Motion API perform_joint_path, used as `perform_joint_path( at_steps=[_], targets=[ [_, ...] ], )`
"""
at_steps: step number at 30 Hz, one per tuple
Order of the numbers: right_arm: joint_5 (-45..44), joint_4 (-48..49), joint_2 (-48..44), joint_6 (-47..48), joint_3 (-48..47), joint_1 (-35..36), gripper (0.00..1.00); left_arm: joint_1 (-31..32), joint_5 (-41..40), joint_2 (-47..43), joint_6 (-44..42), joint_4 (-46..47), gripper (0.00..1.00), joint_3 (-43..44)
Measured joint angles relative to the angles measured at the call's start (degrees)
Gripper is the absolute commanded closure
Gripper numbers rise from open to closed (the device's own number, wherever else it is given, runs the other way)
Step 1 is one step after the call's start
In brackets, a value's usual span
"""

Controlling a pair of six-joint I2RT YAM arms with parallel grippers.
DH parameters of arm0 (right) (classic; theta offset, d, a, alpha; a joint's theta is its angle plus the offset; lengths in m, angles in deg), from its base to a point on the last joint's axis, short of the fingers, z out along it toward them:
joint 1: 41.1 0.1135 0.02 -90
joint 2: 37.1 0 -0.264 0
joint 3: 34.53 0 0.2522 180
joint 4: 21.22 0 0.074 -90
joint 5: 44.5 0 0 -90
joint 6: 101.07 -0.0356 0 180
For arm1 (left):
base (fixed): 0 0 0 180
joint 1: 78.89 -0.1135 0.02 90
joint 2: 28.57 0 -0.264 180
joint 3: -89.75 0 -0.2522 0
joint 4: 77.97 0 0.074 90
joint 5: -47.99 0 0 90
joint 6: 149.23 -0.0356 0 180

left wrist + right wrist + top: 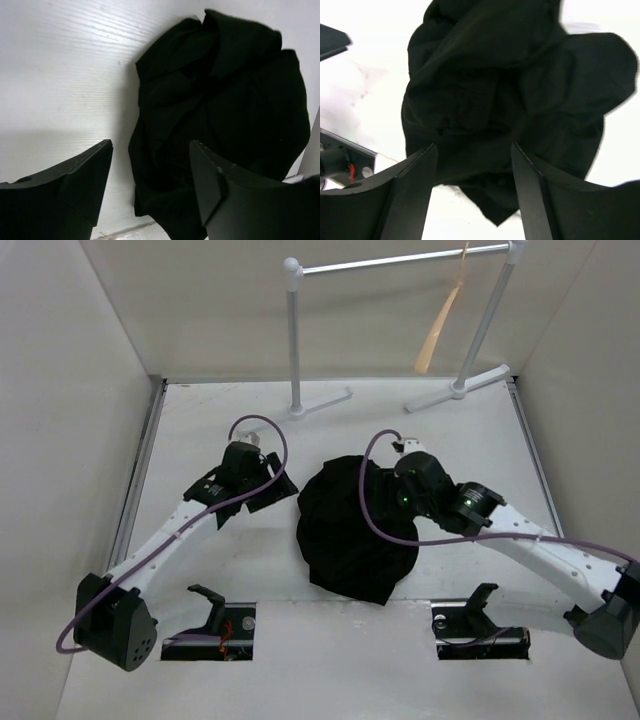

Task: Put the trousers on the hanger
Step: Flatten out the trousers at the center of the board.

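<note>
Black trousers (pixel 345 535) lie in a crumpled heap; tan hanger (pixel 440 322) hangs from rail (pixel 400 260).

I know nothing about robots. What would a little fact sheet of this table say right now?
Trousers: black, crumpled in a heap mid-table
Hanger: tan wood, hanging bare on the rail stand at the back
Left end effector: open, beside the heap's left edge
Right end effector: open, over the heap
Progress: trousers not yet on the hanger
</note>
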Motion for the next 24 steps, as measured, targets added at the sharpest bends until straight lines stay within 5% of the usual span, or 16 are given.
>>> perform_joint_path(
  at_steps=[12, 14, 17, 24],
  targets=[
    [8.2, 9.1, 13.3, 3.8, -0.1, 1.8, 0.25, 3.4, 4.1, 15.6, 4.0, 10.1, 0.29, 0.0],
    [9.8, 11.0, 14.5, 4.0, -0.1, 1.9, 0.44, 2.8, 4.4, 16.9, 4.7, 11.9, 0.29, -0.3],
    [11.3, 13.4, 16.6, 4.4, -0.1, 1.2, 0.85, 1.6, 4.8, 16.9, 5.8, 14.2, 0.29, -1.9],
    [5.1, 11.8, 9.9, 3.7, -0.8, -1.3, 0.94, -0.3, 5.2, 13.9, 7.8, 16.0, 0.24, -5.7]
  ],
)
